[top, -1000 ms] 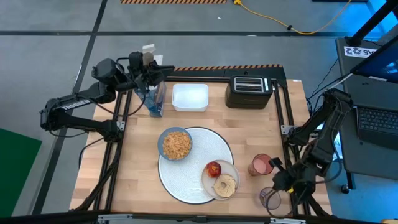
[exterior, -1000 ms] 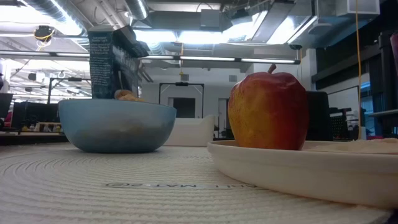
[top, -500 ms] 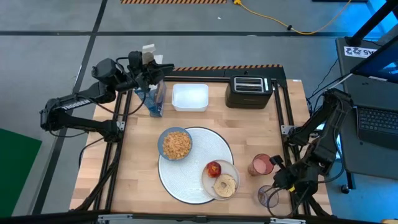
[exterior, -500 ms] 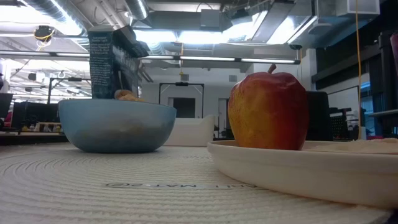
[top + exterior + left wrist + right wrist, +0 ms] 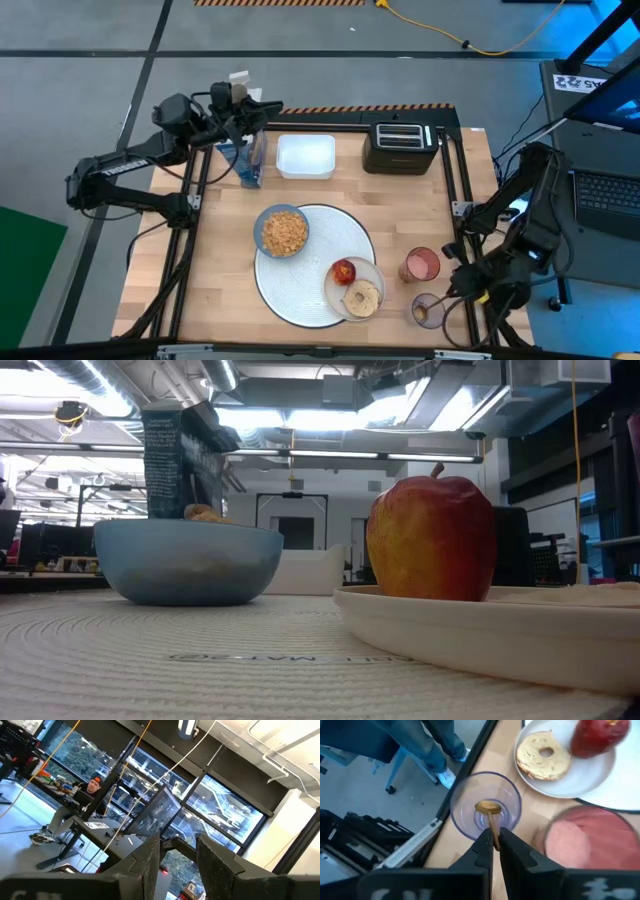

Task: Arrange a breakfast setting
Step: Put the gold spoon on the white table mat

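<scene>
The round white mat (image 5: 335, 235) holds the blue bowl (image 5: 282, 232) of tan cereal and the cream plate (image 5: 374, 272) with the red apple (image 5: 345, 270) and the bagel (image 5: 360, 297). The pink tumbler (image 5: 420, 265) and the purple tumbler (image 5: 428, 311) stand on the wood to the mat's right. My right gripper (image 5: 495, 840) is over the purple tumbler (image 5: 485, 807), shut on the thin spoon. My left gripper (image 5: 268, 106) is raised over the table's far left corner, slightly open and empty (image 5: 177, 862). My right gripper pinches the spoon's thin handle (image 5: 493, 827) between its two fingers, coming from above and pointing down. The spoon hangs below the fingers, its bowl end (image 5: 487, 808) inside the purple tumbler. Whether the spoon touches the tumbler's bottom, I cannot tell.
A blue cereal box (image 5: 247, 160) stands at the far left below my left gripper. A white square tub (image 5: 305, 156) and a black toaster (image 5: 398, 146) sit along the far edge. The purple tumbler is close to the table's near right corner.
My right gripper has risen a little and is still over the purple tumbler. The spoon's bowl end now shows inside the tumbler. The tumbler stands slightly farther left than before.
</scene>
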### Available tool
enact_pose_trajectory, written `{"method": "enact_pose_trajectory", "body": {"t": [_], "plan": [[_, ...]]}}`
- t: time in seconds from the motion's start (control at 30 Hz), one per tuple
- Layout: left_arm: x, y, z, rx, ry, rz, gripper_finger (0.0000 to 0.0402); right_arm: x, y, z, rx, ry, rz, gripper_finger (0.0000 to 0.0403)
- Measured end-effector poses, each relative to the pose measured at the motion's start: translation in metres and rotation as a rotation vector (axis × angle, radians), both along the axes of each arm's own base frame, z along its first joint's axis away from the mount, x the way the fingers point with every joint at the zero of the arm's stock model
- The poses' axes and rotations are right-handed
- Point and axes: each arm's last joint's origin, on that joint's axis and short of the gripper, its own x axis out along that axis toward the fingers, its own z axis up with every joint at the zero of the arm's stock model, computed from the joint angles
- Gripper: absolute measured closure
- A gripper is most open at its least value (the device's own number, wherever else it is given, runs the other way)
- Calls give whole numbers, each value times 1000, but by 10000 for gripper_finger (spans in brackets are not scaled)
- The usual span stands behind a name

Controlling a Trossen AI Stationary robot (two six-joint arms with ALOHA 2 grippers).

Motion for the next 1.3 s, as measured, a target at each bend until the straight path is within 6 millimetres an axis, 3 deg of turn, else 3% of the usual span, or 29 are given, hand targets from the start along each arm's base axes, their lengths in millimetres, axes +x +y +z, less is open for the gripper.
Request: {"method": "enact_pose_trajectory", "body": {"t": [0.4,0.6,0.83,1.07,1.3], "plan": [[3,1,-1,-2,2,-2,282,-13,-31,58,-58,4,23,384],[3,1,-1,-2,-1,-1,282,5,-48,76,-47,-72,16,384],[3,1,-1,-27,-8,-9,282,41,-81,86,-100,-228,7,387],[3,1,-1,-28,-8,-3,282,89,-125,77,-67,-369,87,385],[-1,7,3,16,-40,-42,282,141,-183,32,37,-341,124,385]]}}
